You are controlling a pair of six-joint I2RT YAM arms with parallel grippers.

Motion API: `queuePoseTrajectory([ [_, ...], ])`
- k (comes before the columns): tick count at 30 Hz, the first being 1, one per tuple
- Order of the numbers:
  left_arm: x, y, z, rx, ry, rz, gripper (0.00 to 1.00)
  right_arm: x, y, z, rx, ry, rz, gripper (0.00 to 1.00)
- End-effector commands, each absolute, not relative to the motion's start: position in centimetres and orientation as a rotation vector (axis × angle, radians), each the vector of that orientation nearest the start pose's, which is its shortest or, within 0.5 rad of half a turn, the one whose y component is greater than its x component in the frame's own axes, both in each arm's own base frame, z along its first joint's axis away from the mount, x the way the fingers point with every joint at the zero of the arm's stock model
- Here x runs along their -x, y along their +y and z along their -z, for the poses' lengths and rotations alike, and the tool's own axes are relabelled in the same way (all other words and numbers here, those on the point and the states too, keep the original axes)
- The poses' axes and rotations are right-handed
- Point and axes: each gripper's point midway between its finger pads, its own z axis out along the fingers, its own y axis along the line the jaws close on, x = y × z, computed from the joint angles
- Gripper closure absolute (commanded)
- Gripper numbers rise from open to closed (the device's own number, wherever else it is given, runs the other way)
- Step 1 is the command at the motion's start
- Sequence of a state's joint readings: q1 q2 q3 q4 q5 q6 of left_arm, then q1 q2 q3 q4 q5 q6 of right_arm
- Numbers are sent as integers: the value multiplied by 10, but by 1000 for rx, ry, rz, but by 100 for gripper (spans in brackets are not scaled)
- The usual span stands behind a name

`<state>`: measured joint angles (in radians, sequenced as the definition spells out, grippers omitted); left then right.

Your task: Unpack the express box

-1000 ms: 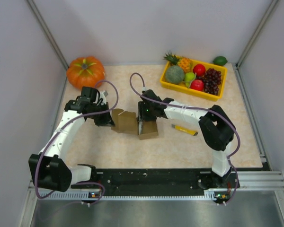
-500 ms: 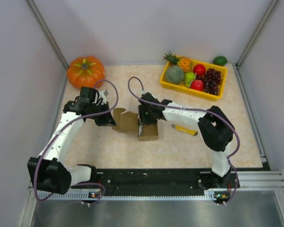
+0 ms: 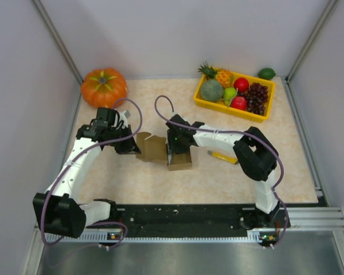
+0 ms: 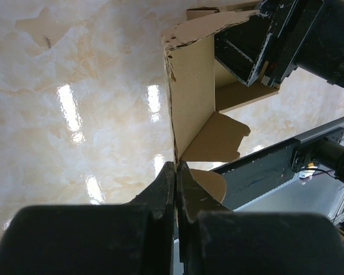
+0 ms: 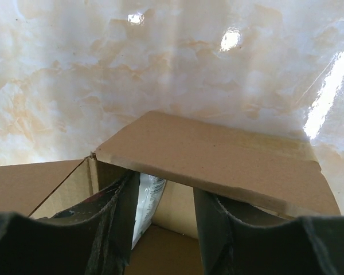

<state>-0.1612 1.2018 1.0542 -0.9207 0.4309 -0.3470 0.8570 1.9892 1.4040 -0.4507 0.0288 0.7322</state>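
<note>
Movement over the last second has been small and mostly on my right side. My right arm's elbow has swung in toward the middle of the bench (image 3: 137, 183) and now covers part of the yellow stick-like object (image 3: 221, 154) lying near the carton. My right tool (image 3: 173, 150) has stayed inside the express box (image 3: 181, 161), its fingers drawing slightly closer. In the wrist view they are still apart, with a pale packet (image 5: 147, 200) lying against the inner face of one finger. I can see nothing clamped between them. My left tool (image 4: 176, 172) has barely shifted and stays pinched tight on the corner of a side flap (image 4: 189, 91), which should keep the carton from sliding. I judge this to be the reach-in step: the box is open, its contents are not yet out, and a grip on the packet comes next.

The box sits mid-bench between my two arms, well apart from the pumpkin (image 3: 104, 86) and the fruit tray (image 3: 218, 107). It is plain brown card, matte and fibrous, with a ragged torn edge on the side flap and a rounded tab below it. A top flap (image 5: 206, 154) leans over the opening just above my right fingers. Walls this thin should bend easily under a push. The packet looks like glossy film, so it is probably slippery. The bench is polished, beige and marble-patterned, and throws hard glare.
</note>
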Motion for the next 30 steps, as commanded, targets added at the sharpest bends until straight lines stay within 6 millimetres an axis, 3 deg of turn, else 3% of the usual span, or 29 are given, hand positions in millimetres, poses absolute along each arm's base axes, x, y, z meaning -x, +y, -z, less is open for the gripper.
queuePoseTrajectory([
  [1, -236, -132, -173, 79, 2618, 806, 100, -292, 383, -36, 150, 2684, -530, 58],
  [6, -234, -134, -170, 72, 2628, 822, 100, -295, 381, -26, 142, 2690, -490, 60],
  [11, -235, -134, -172, 69, 2622, 820, 100, -297, 379, -20, 158, 2684, -445, 71],
  [13, -235, -133, -173, 66, 2622, 815, 100, -298, 381, -23, 161, 2673, -447, 79],
  [17, -237, -131, -176, 65, 2618, 784, 100, -300, 380, -34, 162, 2645, -452, 84],
  [30, -250, -116, -182, 97, 2599, 649, 100, -309, 370, -150, 149, 2379, -588, 85],
])
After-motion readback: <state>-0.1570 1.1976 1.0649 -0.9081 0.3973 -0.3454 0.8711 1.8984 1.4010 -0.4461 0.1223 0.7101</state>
